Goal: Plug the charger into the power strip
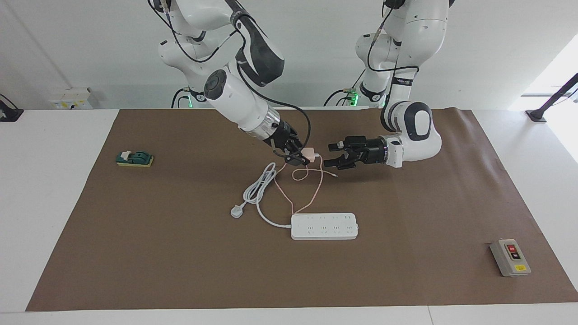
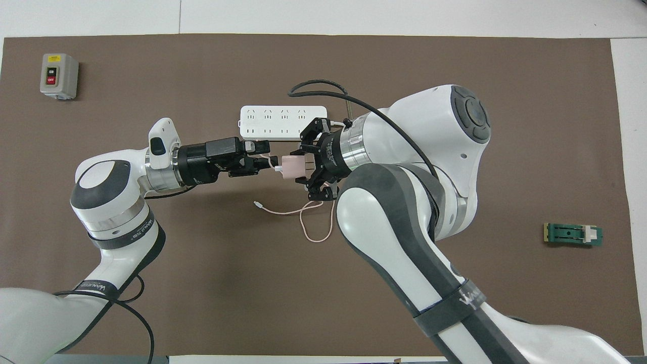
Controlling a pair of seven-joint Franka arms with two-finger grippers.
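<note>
I see the right gripper clamped on the charger, aloft over the mat; left gripper just beside it, jaws spread, holding nothing; power strip flat below.

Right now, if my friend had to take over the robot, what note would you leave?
Right claw: shut on the charger, held up in the air over the mat, its pink cable hanging down to the mat.
Left claw: open, level with the charger and close beside it, not gripping anything.
Power strip: flat on the mat, farther from the robots than both claws, nothing plugged in.
Done: charger picked up.
Left: probably a handover to the left claw, then push the prongs into a socket.
</note>
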